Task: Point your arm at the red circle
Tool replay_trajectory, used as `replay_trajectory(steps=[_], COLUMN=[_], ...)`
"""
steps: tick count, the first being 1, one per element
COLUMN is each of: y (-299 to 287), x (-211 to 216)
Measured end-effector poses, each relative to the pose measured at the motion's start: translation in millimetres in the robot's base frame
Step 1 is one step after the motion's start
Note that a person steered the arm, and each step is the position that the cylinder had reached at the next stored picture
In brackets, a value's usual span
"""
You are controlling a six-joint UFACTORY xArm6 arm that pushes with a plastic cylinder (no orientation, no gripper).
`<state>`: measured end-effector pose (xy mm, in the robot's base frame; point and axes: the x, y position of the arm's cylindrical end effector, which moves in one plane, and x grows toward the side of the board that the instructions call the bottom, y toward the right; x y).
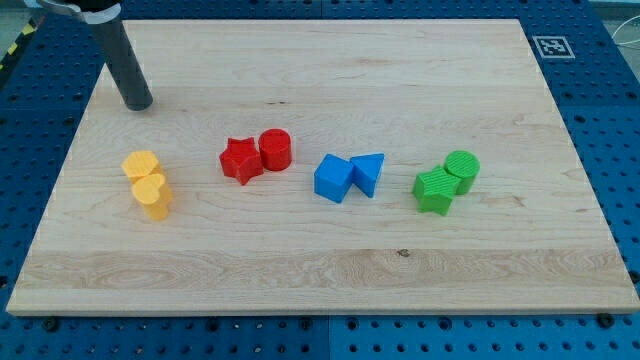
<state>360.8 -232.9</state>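
Observation:
The red circle [276,149] stands on the wooden board [320,260] left of centre, touching the red star [241,160] on its left. My tip [137,103] rests on the board near the top left corner. It is well to the left of and above the red circle, with bare wood between them. It touches no block.
A yellow hexagon [141,165] and a yellow heart [153,195] sit below my tip. A blue cube [333,178] and blue triangle [368,173] lie at centre. A green star [436,190] and green circle [462,168] lie at the right.

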Motion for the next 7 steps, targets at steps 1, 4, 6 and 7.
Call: replay_trajectory(steps=[1,4,6,7], y=[0.0,0.0,0.0,0.0], x=[-2.3,-4.4,-11.6,-12.5])
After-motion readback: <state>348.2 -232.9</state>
